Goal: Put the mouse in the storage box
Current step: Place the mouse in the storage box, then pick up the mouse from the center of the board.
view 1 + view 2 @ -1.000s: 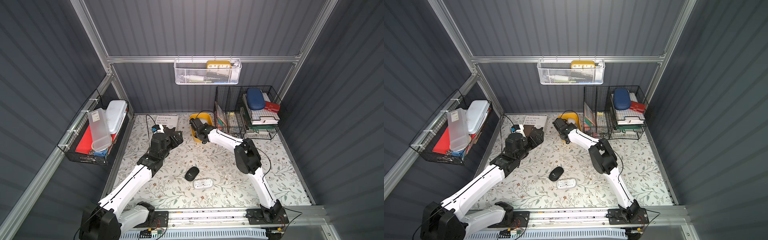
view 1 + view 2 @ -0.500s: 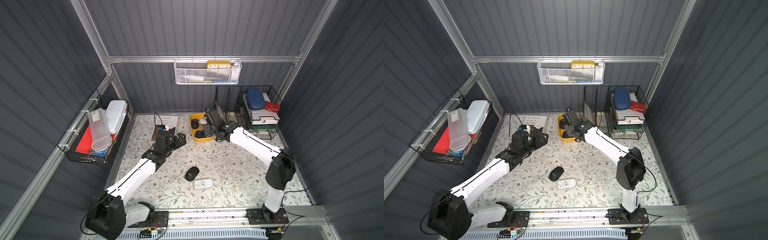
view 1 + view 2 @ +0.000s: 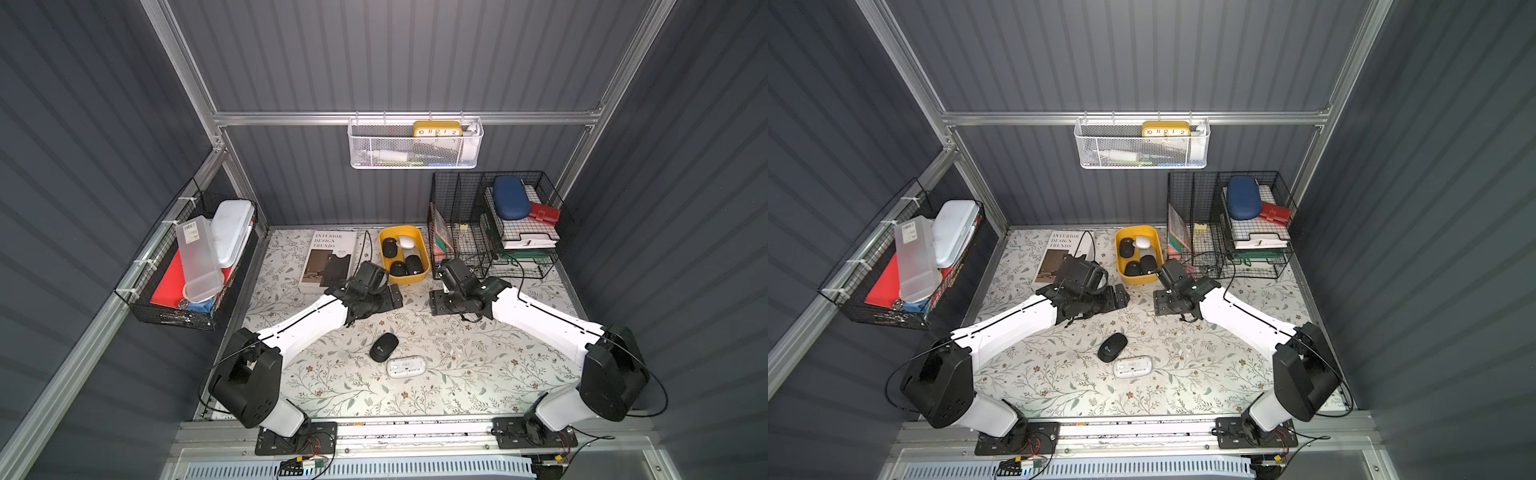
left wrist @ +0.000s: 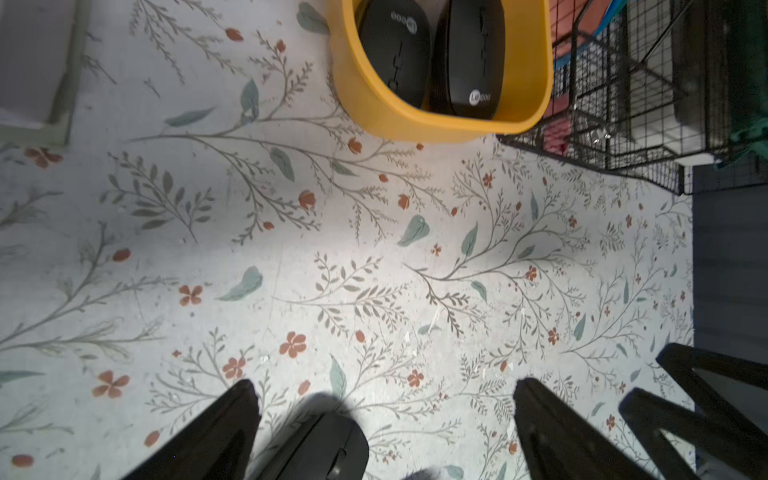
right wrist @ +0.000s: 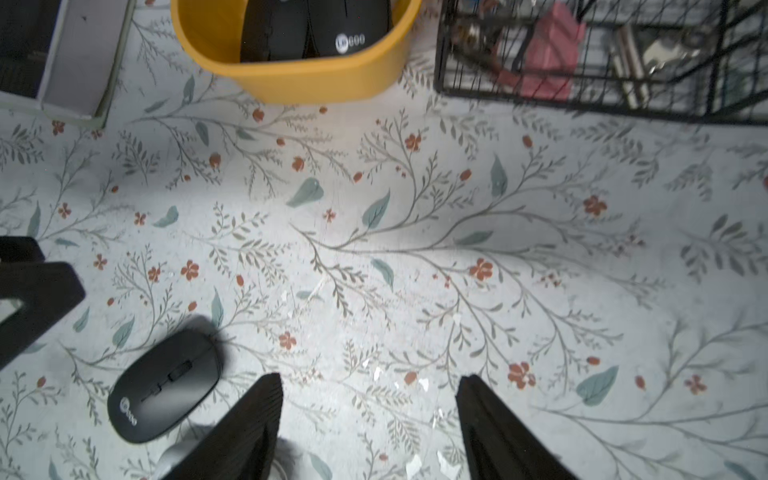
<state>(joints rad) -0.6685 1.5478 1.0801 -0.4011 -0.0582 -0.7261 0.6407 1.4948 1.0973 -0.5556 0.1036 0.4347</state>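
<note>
The table [image 3: 478,374] has a flower-pattern cover; at 11 o'clock a book [image 3: 330,259] lies flat; at 12 o'clock stands the yellow box [image 3: 409,279]; at 1 o'clock the wire organiser [image 3: 457,199]; near the centre lies a black mouse [image 3: 383,347]; just beside it, at its 4 o'clock, a white mouse [image 3: 406,367].

Left arm [image 3: 307,324] and right arm [image 3: 540,320]: smooth white link shells joined by rounded black joint housings [image 3: 249,382], the bulkiest at the shoulder. Thin black cables [image 3: 660,399] loop outside each shoulder and run along the white links. Each arm is mounted on a flat black base plate [image 3: 295,438]. Left hand [image 4: 386,419] and right hand [image 5: 370,386]: two matte black fingers [image 4: 224,428] each, tapering toward the tip.
</note>
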